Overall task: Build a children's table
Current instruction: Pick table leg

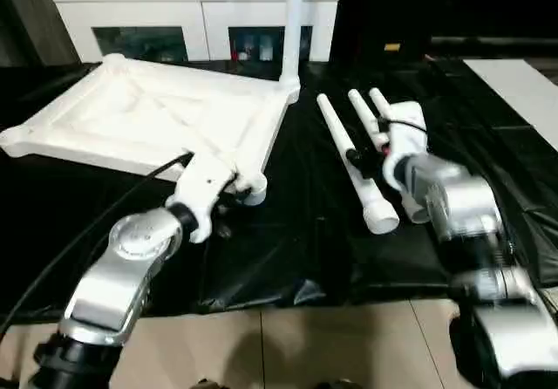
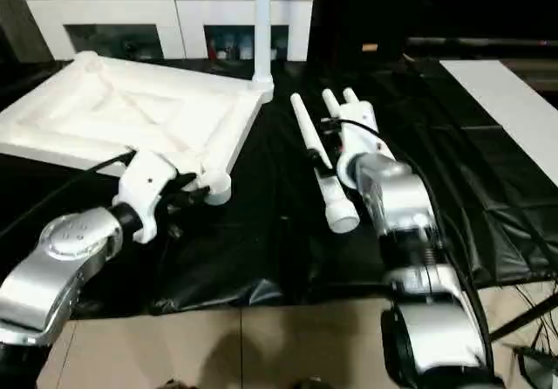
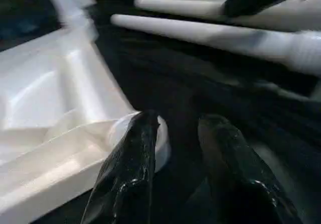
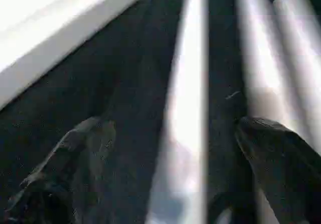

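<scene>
Your right gripper [image 4: 165,169] hangs with its jaws wide astride the leftmost loose leg [image 1: 353,169], whose long axis runs near to far on the right. Your left gripper [image 3: 175,148], jaws narrowly apart, sits at the tabletop's [image 1: 139,114] near-right corner socket [image 1: 254,195].

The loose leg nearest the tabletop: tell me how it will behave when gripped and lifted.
The leg is a round, smooth tube lying flat on the black cover, so a nudge will probably roll it. It looks like hollow plastic, likely light and stiff. It tapers, so it may slip toward its thin end in the right gripper, whose jaws straddle it.
</scene>
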{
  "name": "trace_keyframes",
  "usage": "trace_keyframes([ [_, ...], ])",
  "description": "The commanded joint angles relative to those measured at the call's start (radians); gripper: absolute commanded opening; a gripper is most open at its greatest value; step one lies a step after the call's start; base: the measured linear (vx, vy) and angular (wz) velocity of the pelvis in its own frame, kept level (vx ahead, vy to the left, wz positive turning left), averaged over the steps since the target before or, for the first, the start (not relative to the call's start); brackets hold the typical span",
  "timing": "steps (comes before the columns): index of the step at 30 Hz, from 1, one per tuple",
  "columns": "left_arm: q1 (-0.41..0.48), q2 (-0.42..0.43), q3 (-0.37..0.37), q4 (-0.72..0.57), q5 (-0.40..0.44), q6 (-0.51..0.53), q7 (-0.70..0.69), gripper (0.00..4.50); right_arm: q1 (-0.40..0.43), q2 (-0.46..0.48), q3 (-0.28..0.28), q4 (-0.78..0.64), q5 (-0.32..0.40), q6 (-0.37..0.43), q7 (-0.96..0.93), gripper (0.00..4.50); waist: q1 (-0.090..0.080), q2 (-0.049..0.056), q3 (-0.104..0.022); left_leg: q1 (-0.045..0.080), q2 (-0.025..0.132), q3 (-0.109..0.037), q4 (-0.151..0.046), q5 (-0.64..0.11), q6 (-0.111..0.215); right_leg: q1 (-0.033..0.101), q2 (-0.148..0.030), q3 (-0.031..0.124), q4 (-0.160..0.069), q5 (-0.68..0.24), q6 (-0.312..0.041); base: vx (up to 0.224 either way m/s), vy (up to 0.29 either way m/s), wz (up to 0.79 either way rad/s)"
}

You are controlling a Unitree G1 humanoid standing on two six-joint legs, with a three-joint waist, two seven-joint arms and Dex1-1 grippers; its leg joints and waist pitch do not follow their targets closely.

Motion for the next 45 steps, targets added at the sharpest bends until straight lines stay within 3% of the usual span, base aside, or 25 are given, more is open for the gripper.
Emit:
trace_keyframes([
  [1, -0.024, 0.009, -0.008, -0.018, -0.004, 0.028, -0.025, 1.62, -0.031, -0.004, 0.011, 0.07, 0.004, 0.03, 0.05, 4.42, 0.002, 0.003, -0.069, 0.012, 0.005, 0.001, -0.068, -0.297, -0.025, 0.045, -0.042, 0.034, -0.073, -0.313, -0.179, 0.0, 0.0, 0.0],
  [3, -0.039, 0.012, -0.009, -0.018, -0.003, 0.046, -0.03, 1.62, -0.061, -0.001, 0.016, 0.143, 0.001, 0.013, 0.073, 4.42, 0.005, 0.0, -0.074, 0.009, 0.006, 0.002, -0.064, -0.247, -0.019, 0.052, -0.044, 0.035, -0.063, -0.254, -0.203, 0.0, 0.0, 0.0],
  [4, -0.042, 0.014, -0.009, -0.021, -0.007, 0.054, -0.034, 1.62, -0.071, -0.002, 0.023, 0.168, -0.005, 0.014, 0.073, 4.42, 0.005, -0.006, -0.075, 0.008, 0.008, 0.004, -0.063, -0.217, -0.013, 0.054, -0.043, 0.035, -0.06, -0.217, -0.213, 0.0, 0.0, 0.0],
  [9, -0.032, 0.056, -0.025, -0.08, -0.044, 0.112, -0.085, 1.62, -0.127, -0.006, 0.059, 0.297, -0.053, 0.02, 0.032, 4.42, 0.007, -0.004, -0.076, 0.011, 0.01, 0.006, -0.06, -0.193, -0.015, 0.052, -0.044, 0.034, -0.049, -0.184, -0.241, 0.0, 0.0, 0.0],
  [16, -0.013, 0.102, -0.049, -0.141, -0.059, 0.142, -0.146, 1.62, -0.175, -0.014, 0.091, 0.386, -0.09, 0.0, 0.017, 4.42, 0.008, -0.004, -0.069, 0.014, 0.01, 0.006, -0.062, -0.27, -0.033, 0.047, -0.044, 0.035, -0.059, -0.284, -0.212, 0.0, 0.0, 0.0],
  [25, -0.028, 0.116, -0.053, -0.136, -0.061, 0.148, -0.151, 1.62, -0.184, -0.025, 0.093, 0.48, -0.102, -0.013, 0.016, 4.25, 0.007, -0.005, -0.069, 0.012, 0.009, 0.004, -0.061, -0.275, -0.037, 0.048, -0.044, 0.034, -0.06, -0.305, -0.199, 0.0, 0.0, 0.0],
  [26, -0.029, 0.118, -0.052, -0.14, -0.063, 0.151, -0.15, 1.62, -0.187, -0.026, 0.09, 0.489, -0.101, -0.017, 0.014, 3.96, 0.007, -0.005, -0.069, 0.012, 0.009, 0.004, -0.061, -0.273, -0.037, 0.048, -0.044, 0.034, -0.06, -0.305, -0.198, 0.0, 0.0, 0.0],
  [39, -0.029, 0.116, -0.045, -0.155, -0.074, 0.164, -0.144, 1.62, -0.2, -0.024, 0.066, 0.555, -0.084, -0.05, 0.007, 2.95, 0.007, -0.004, -0.071, 0.009, 0.009, 0.004, -0.059, -0.258, -0.032, 0.05, -0.043, 0.033, -0.054, -0.274, -0.213, 0.0, 0.0, 0.0],
  [45, -0.032, 0.116, -0.048, -0.153, -0.071, 0.164, -0.142, 1.62, -0.196, -0.026, 0.04, 0.562, -0.067, -0.06, -0.021, 2.22, 0.006, -0.003, -0.072, 0.009, 0.009, 0.004, -0.059, -0.256, -0.031, 0.05, -0.043, 0.033, -0.053, -0.264, -0.215, 0.0, 0.0, 0.0],
])
